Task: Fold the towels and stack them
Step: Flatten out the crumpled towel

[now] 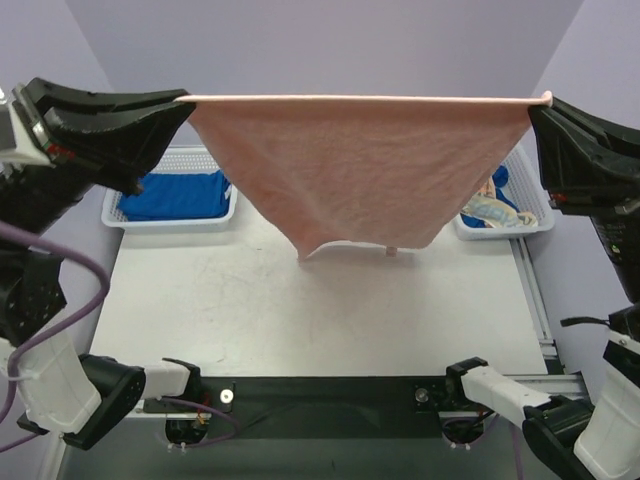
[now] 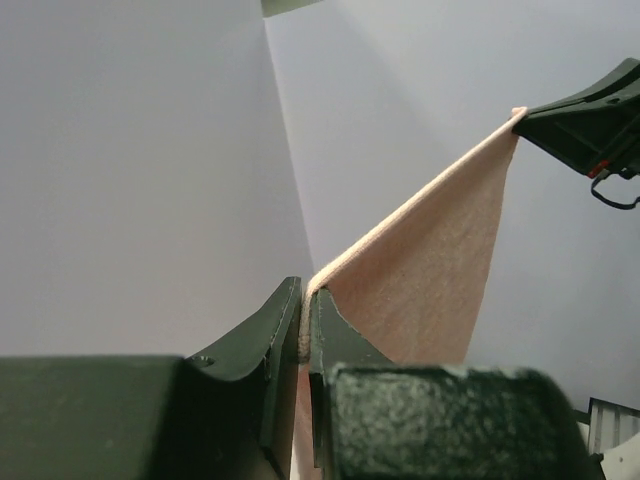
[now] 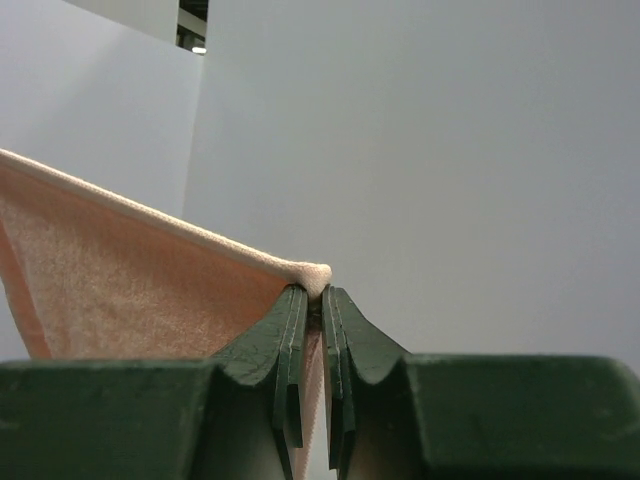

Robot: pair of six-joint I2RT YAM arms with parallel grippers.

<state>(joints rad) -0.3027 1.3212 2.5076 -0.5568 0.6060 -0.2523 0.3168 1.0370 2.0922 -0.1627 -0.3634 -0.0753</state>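
- My left pincer (image 1: pixel 183 100) is clamped narrow on one top corner of the salmon-pink towel (image 1: pixel 360 170). In the left wrist view the hem sits pinched between the two jaws.
- My right pincer (image 1: pixel 541 100) is closed the same way on the other top corner. A small nub of hem shows above the jaw tips in the right wrist view.
- The towel's top edge runs taut and level between the two pincers, high over the far half of the desk (image 1: pixel 300 320).
- The cloth hangs down to a blunt point above the middle of the desk. I cannot tell whether that low point touches the surface.
- A white mesh basket (image 1: pixel 165 222) sits at the far left corner of the desk with a royal-blue towel (image 1: pixel 180 195) inside.
- A second basket (image 1: pixel 500 232) at the far right corner holds the white printed towel (image 1: pixel 492 210) and some blue cloth (image 1: pixel 500 180), both partly hidden behind the hanging towel.
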